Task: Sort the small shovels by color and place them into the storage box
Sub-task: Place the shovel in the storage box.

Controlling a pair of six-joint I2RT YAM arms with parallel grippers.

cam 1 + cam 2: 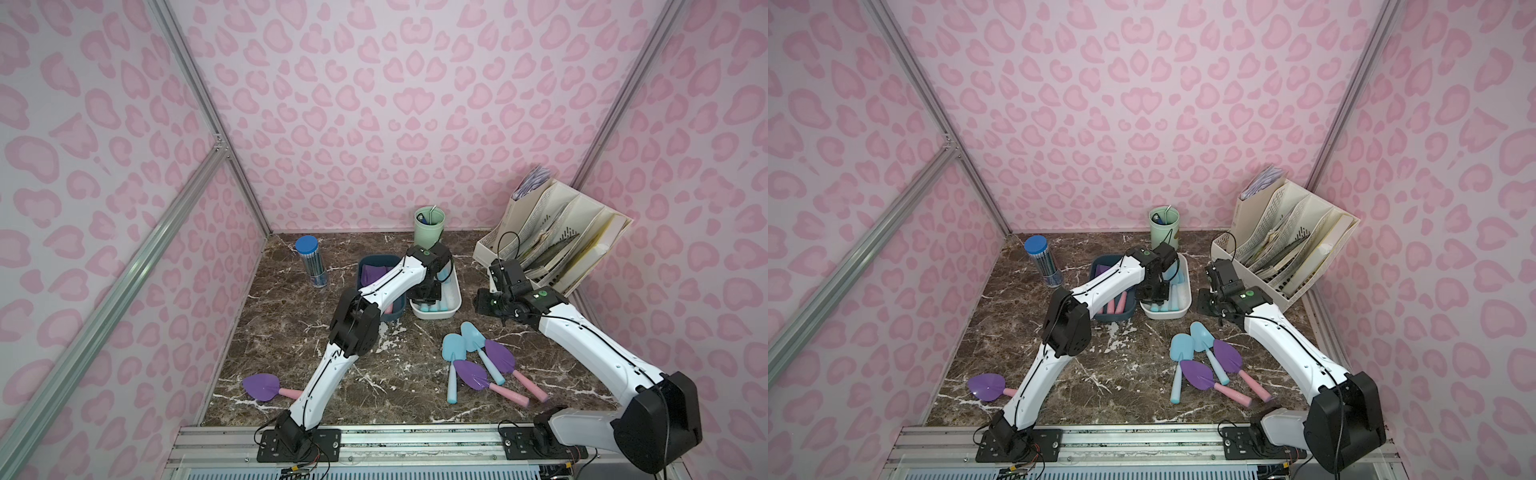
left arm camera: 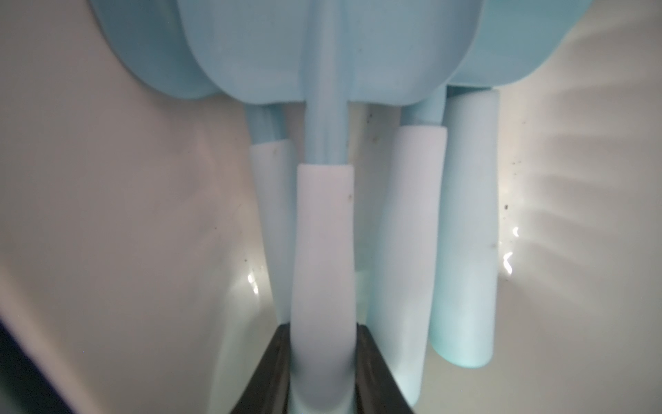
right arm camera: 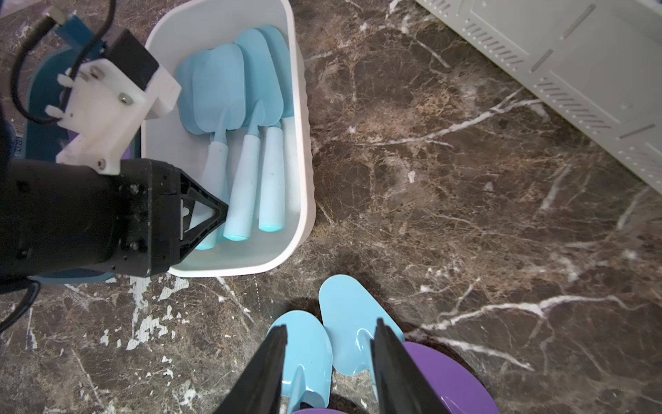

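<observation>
In the white storage box [image 3: 304, 161] lie light blue plastic shovels [image 3: 218, 82] side by side, one handle in my left claw [image 2: 322, 328]. Purple-bladed, pink-handled shovels [image 1: 1115, 305] lie in the dark blue box [image 1: 1115, 316]; five loose shovels [image 1: 468, 372] lie on the bench [image 1: 282, 324].

In both top views the light is even and comes from overhead. It is soft and a little low in contrast, leaving only faint shadows on the dark brown marble-patterned worktop [image 1: 291, 324]. The wide lens stretches the pink spotted walls [image 1: 374, 104] toward the edges.

My left wrist view sits too close. The light blue plastic shovel [image 2: 322, 251] gripped in my left hand [image 2: 322, 328] looks soft, and fan-shaped glare streaks the wall of the glossy white plastic box [image 2: 573, 215] beside that hand.

My right wrist view is crisp ahead of my right hand [image 3: 331, 324], though its black fingers [image 3: 265, 376], spread apart, blur near the lens.
</observation>
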